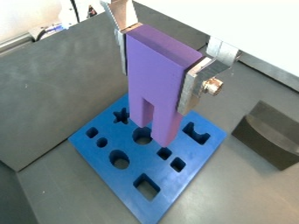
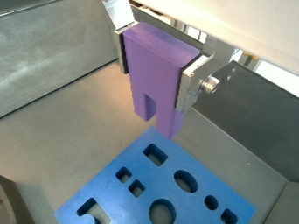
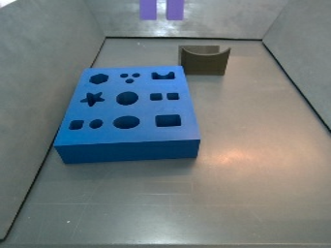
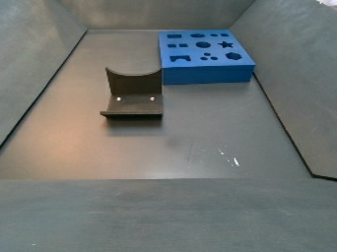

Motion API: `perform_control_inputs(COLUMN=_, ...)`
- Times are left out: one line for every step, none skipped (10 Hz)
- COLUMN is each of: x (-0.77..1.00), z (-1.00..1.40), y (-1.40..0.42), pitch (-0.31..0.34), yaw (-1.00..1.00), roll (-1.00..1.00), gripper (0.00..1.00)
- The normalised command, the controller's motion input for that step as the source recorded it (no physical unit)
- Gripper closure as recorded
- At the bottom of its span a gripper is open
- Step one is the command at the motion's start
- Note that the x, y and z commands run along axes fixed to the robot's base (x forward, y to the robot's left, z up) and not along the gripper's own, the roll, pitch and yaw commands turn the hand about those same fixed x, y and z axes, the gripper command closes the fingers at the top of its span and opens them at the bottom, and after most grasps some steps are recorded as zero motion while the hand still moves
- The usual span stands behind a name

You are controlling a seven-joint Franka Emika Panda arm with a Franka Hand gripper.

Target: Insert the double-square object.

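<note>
My gripper (image 1: 156,87) is shut on the double-square object (image 1: 158,74), a tall purple block with two square prongs pointing down. The silver fingers (image 1: 193,87) clamp its two sides in both wrist views, the gripper (image 2: 155,87) around the block (image 2: 152,70). The block hangs well above the blue board (image 1: 128,188) with shaped holes, its prongs clear of the board (image 2: 100,191). In a side view only the prongs (image 3: 162,9) show at the top edge, behind the board (image 3: 130,147); the gripper itself is out of view there.
A dark olive curved block (image 3: 204,60) stands on the floor beside the board, also in a wrist view (image 1: 271,131) and a side view (image 4: 132,98). The board (image 4: 204,71) lies near a grey wall. Grey walls ring the floor.
</note>
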Motion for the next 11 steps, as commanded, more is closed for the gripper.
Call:
perform_control_inputs(x=0.0, z=-1.0, y=0.12, pitch=-0.096, yaw=0.0, roll=0.05, gripper=1.0)
perform_control_inputs(x=0.09, z=-0.95, y=0.05, pitch=-0.089, yaw=0.0, roll=0.1, gripper=1.0)
perform_control_inputs(x=0.06, z=-0.89, y=0.03, pitch=-0.073, yaw=0.0, roll=0.17, gripper=1.0)
perform_control_inputs(x=0.12, z=-0.79, y=0.0, pitch=-0.039, yaw=0.0, roll=0.25, gripper=1.0)
perform_control_inputs(x=0.01, z=-0.65, y=0.03, pitch=0.0, yaw=0.0, roll=0.36, gripper=1.0)
perform_control_inputs(x=0.0, z=-0.57, y=0.07, pitch=-0.003, yaw=0.04, roll=0.4, gripper=1.0)
perform_control_inputs(x=0.0, z=-0.62, y=0.03, pitch=-0.027, yaw=0.08, roll=0.36, gripper=1.0)
perform_control_inputs(x=0.03, z=-0.83, y=0.07, pitch=-0.101, yaw=0.05, roll=0.17, gripper=1.0)
perform_control_inputs(x=0.07, z=-0.72, y=0.15, pitch=-0.08, yaw=-0.01, roll=-0.02, gripper=1.0)
perform_control_inputs(x=0.17, z=-0.7, y=0.13, pitch=-0.023, yaw=-0.01, roll=0.0, gripper=1.0)
perform_control_inputs(x=0.25, z=-0.65, y=0.12, pitch=0.0, yaw=-0.05, roll=0.01, gripper=1.0)
